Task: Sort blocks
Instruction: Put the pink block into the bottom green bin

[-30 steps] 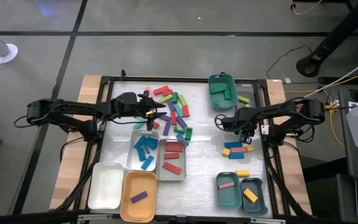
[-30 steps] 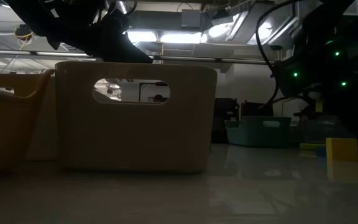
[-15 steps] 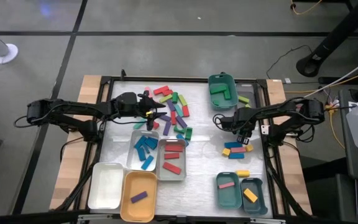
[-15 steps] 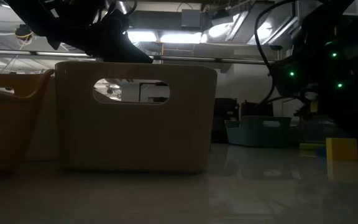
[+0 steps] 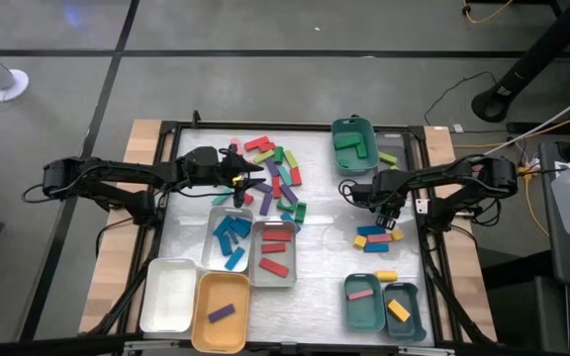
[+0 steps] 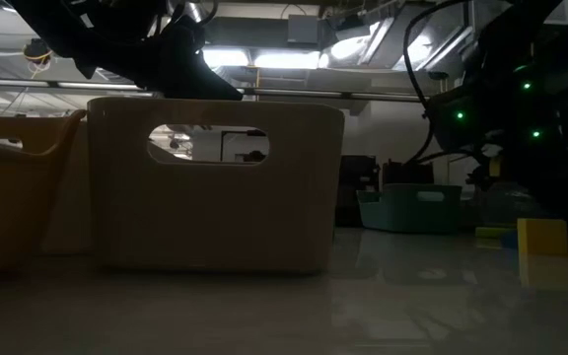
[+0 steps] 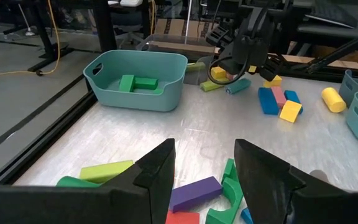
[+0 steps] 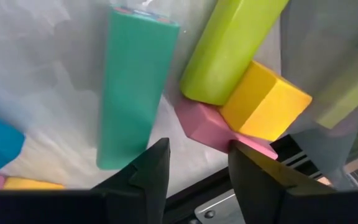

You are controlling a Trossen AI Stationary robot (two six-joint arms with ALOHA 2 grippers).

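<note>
Several loose blocks (image 5: 273,173) in red, green, purple, blue and lime lie in a pile at the far middle of the table. My left gripper (image 5: 253,185) is open and raised at the pile's left side. A purple block (image 7: 194,193) lies just ahead of its fingertips (image 7: 205,180). My right gripper (image 5: 374,194) is open and points down over a teal block (image 8: 135,87), a lime block (image 8: 229,50), a yellow block (image 8: 263,102) and a pink block (image 8: 207,127). It touches none of them. It also shows in the left wrist view (image 7: 241,53).
A teal tray (image 5: 336,133) with green blocks stands at the far right. Grey trays with blue (image 5: 216,220) and red (image 5: 257,265) blocks stand in the middle, with a white tray (image 5: 169,297) and an orange tray (image 5: 206,316) near them. Two small teal trays (image 5: 349,309) stand near right. Loose blocks (image 5: 376,237) lie beside them.
</note>
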